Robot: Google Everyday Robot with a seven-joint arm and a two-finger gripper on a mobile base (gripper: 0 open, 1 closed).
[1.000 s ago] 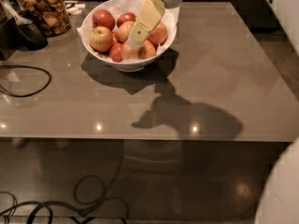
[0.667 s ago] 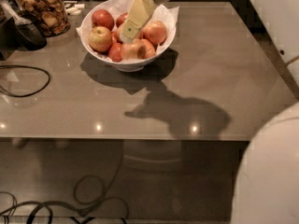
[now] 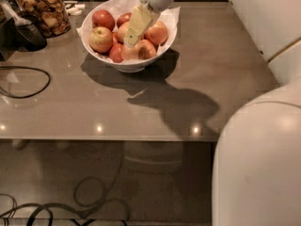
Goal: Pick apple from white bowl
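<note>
The white bowl [image 3: 132, 65], lined with white paper, stands at the back of the grey table and holds several red and yellow apples [image 3: 101, 39]. My gripper [image 3: 130, 41] comes down from the top of the camera view into the middle of the bowl. Its pale yellow tip rests among the apples, against the one at the front [image 3: 144, 50]. Another apple [image 3: 158, 32] lies just to its right. The gripper hides the apples directly beneath it.
A glass jar of brown snacks [image 3: 45, 11] and a black object [image 3: 27, 35] stand at the back left. A black cable [image 3: 28, 86] loops on the table's left side. My white body [image 3: 258, 164] fills the lower right. More cables lie on the floor below.
The gripper has shifted a little left and deeper among the apples. My white body now covers much more of the right side of the view.
</note>
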